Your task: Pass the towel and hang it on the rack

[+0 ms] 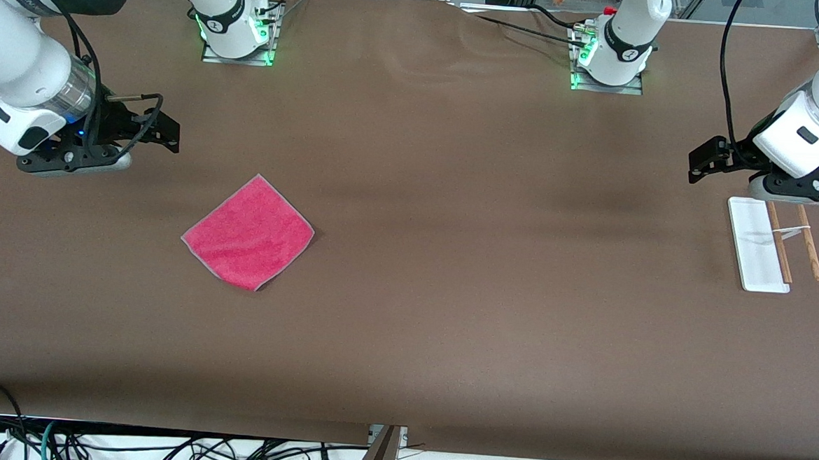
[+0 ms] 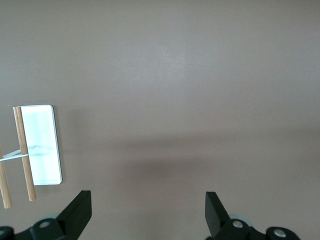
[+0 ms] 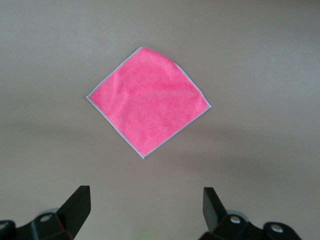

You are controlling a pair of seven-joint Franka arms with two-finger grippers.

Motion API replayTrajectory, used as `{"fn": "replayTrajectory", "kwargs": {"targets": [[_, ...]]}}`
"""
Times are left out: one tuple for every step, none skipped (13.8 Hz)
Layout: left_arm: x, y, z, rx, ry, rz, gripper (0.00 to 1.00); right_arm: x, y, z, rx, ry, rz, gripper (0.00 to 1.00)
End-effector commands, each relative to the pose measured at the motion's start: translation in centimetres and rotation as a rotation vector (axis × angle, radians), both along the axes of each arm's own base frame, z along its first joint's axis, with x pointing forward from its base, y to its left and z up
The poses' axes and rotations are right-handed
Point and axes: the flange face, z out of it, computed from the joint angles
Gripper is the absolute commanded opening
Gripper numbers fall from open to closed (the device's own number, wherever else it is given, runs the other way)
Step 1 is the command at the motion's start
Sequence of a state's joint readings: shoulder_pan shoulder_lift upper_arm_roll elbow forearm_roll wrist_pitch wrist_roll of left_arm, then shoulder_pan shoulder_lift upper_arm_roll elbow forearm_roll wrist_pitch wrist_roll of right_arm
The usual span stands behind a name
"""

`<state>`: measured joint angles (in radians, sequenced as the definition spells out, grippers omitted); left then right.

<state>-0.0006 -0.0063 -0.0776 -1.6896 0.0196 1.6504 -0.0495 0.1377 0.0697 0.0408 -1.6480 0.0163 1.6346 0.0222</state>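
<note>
The pink-red towel [image 1: 248,232] lies flat on the brown table toward the right arm's end; it also shows in the right wrist view [image 3: 148,107]. My right gripper [image 1: 168,132] [image 3: 145,192] is open and empty, up over bare table beside the towel. The rack [image 1: 757,248], a white base with two brown rods [image 1: 810,244], stands at the left arm's end; it also shows in the left wrist view [image 2: 44,145]. My left gripper [image 1: 700,161] is open and empty over bare table beside the rack [image 2: 147,197].
The brown table cover [image 1: 448,295] spreads wide between towel and rack. The two arm bases [image 1: 237,35] [image 1: 611,62] stand along the table's edge farthest from the front camera. Cables [image 1: 160,448] hang below the nearest edge.
</note>
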Motion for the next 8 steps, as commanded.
{"fn": "replayTrajectory", "kwargs": {"targets": [[0.2,0.2,0.5,-0.001,-0.003,-0.023,1.00,-0.1,0.3,-0.3,-0.021,0.009,-0.008,0.99],[0.2,0.2,0.5,-0.001,-0.003,-0.023,1.00,-0.1,0.3,-0.3,-0.021,0.009,-0.009,0.99],[0.2,0.2,0.5,-0.001,-0.003,-0.023,1.00,-0.1,0.3,-0.4,-0.021,0.010,-0.009,0.99],[0.2,0.2,0.5,-0.001,-0.003,-0.023,1.00,-0.1,0.3,-0.6,-0.021,0.009,-0.009,0.99],[0.3,0.3,0.5,-0.001,-0.005,-0.022,1.00,0.0,0.3,-1.3,-0.021,0.009,-0.009,0.99],[0.2,0.2,0.5,-0.001,-0.003,-0.023,1.00,0.1,0.4,-2.1,-0.019,0.006,-0.010,0.99],[0.2,0.3,0.5,-0.001,-0.003,-0.022,1.00,0.2,0.5,-3.4,-0.016,0.000,-0.012,0.99],[0.2,0.2,0.5,-0.001,-0.003,-0.023,1.00,0.3,0.5,-4.7,-0.012,-0.014,-0.014,0.99]]}}
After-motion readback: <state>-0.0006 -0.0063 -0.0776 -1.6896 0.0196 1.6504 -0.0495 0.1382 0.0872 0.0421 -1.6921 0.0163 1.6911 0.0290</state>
